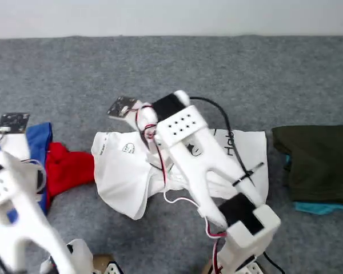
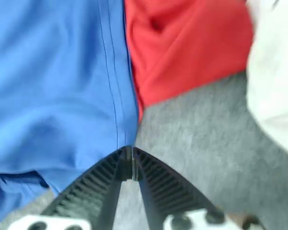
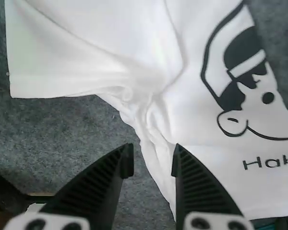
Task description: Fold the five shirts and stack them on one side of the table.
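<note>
A white printed shirt (image 1: 126, 171) lies crumpled at the table's middle. My right gripper (image 3: 152, 160) is open just above it, with a bunched ridge of the white shirt (image 3: 110, 48) between its fingertips. At the left lie a red shirt (image 1: 71, 168) and a blue shirt (image 1: 41, 140), the blue one partly over the red one. My left gripper (image 2: 128, 154) is shut, its tips meeting at the hem of the blue shirt (image 2: 53, 86), beside the red shirt (image 2: 182, 48). Whether any cloth is pinched there I cannot tell.
A folded dark green shirt (image 1: 320, 160) rests on a teal one (image 1: 314, 207) at the right edge. The grey felt table (image 1: 217, 74) is bare toward the back. The right arm (image 1: 200, 154) stretches over the white shirt from the front.
</note>
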`<action>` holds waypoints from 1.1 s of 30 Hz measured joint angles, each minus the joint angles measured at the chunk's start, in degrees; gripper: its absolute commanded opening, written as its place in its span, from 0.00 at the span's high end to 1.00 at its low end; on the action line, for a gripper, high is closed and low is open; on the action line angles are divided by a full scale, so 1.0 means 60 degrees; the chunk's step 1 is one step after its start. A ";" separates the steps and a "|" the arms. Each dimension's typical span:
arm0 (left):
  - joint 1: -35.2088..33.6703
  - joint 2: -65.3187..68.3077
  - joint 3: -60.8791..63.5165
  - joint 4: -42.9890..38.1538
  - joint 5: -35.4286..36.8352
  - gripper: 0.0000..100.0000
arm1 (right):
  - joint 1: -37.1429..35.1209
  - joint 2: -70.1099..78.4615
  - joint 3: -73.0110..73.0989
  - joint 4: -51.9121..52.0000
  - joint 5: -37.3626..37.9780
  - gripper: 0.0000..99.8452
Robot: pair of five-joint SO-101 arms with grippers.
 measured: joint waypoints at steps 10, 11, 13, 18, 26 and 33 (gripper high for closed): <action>0.3473 -0.5055 0.3443 -0.2579 0.1524 0.91 | 0.0308 -0.1363 0.1099 0.0000 -0.0264 0.86; 0.3678 -0.5304 0.3751 -0.2725 0.1656 0.89 | 0.0308 -0.1480 0.1289 0.0000 -0.0264 0.86; 0.3985 -0.5626 0.4264 -0.2857 0.2022 0.86 | 0.0308 -0.1729 0.1788 0.0000 -0.0264 0.86; 0.4337 -0.6110 0.4967 -0.2916 0.2520 0.85 | 0.0308 -0.2403 0.2974 -0.0073 -0.0293 0.86; 0.4352 -0.6769 0.6242 -0.2916 0.3604 0.85 | 0.0308 -0.3311 0.4308 -0.0718 -0.0308 0.86; 0.4264 -0.8659 0.7795 -0.3414 0.4571 0.99 | 0.0410 -0.3326 0.4381 -0.0733 -0.0308 0.86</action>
